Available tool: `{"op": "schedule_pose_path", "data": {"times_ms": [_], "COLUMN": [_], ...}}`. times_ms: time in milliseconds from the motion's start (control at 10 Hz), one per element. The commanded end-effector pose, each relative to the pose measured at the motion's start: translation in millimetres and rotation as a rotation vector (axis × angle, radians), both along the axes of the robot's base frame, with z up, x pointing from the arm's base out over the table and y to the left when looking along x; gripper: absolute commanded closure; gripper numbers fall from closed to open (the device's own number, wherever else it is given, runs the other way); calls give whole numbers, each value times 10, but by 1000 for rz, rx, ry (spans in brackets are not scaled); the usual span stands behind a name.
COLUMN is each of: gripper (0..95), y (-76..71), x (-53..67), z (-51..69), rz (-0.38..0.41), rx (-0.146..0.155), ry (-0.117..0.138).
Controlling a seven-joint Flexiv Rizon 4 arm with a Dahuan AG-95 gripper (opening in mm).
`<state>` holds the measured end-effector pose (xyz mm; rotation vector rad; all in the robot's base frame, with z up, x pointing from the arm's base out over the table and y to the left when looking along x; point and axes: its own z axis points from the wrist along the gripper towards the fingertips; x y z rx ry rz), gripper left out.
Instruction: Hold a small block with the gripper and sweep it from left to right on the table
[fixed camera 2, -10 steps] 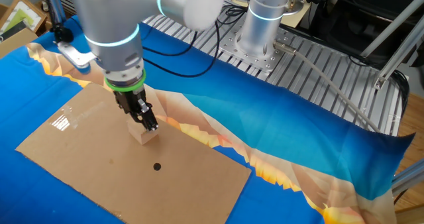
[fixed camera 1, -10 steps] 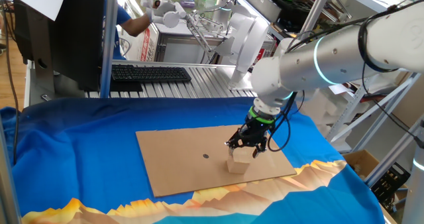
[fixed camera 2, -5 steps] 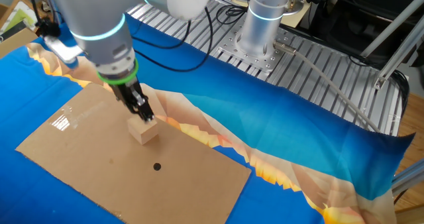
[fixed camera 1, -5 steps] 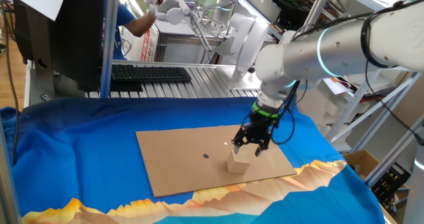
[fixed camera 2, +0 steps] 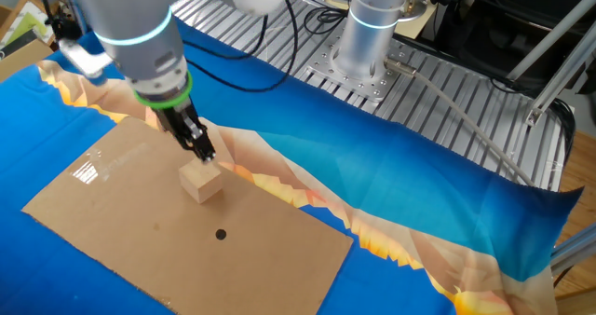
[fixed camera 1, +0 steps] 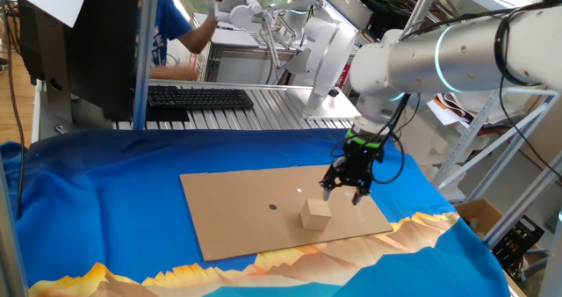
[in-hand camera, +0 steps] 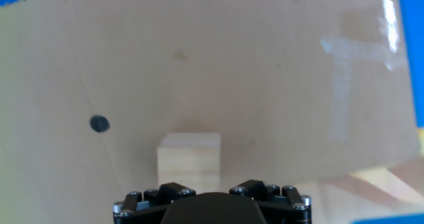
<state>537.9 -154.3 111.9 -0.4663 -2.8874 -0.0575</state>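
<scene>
Blue cloth with an orange mountain print drapes our bench (fixed camera 1: 105, 200), and the small block (fixed camera 1: 315, 213) sits on the cardboard sheet (fixed camera 1: 237, 213) near its right end, beside a dark dot (fixed camera 1: 272, 206). Our gripper (fixed camera 1: 348, 184) hangs just above and behind the block, apart from it. Its fingers (fixed camera 2: 203, 150) are spread and hold nothing. We judge the release done; to finish well, we should rise straight up, clear of the block.

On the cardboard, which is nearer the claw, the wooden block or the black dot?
The small wooden block: it sits just below the claw, while the black dot lies further off on the cardboard sheet.
</scene>
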Motion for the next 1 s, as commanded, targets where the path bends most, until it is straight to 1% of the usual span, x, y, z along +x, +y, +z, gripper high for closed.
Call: {"op": "schedule_pose_path", "data": {"times_ms": [100,300,400,500,800,1000], "gripper": [190,190,190,190,190,190], "y": [-142,-310,-364,-407,-428,-429], "x": [-127,-246,-281,-311,-325,-323], "z": [116,198,217,230,236,235], "rz": [-18,-18,-15,-20,-25,-22], "rx": [-5,-2,3,24,26,25], "ry": [15,17,24,28,37,36]}}
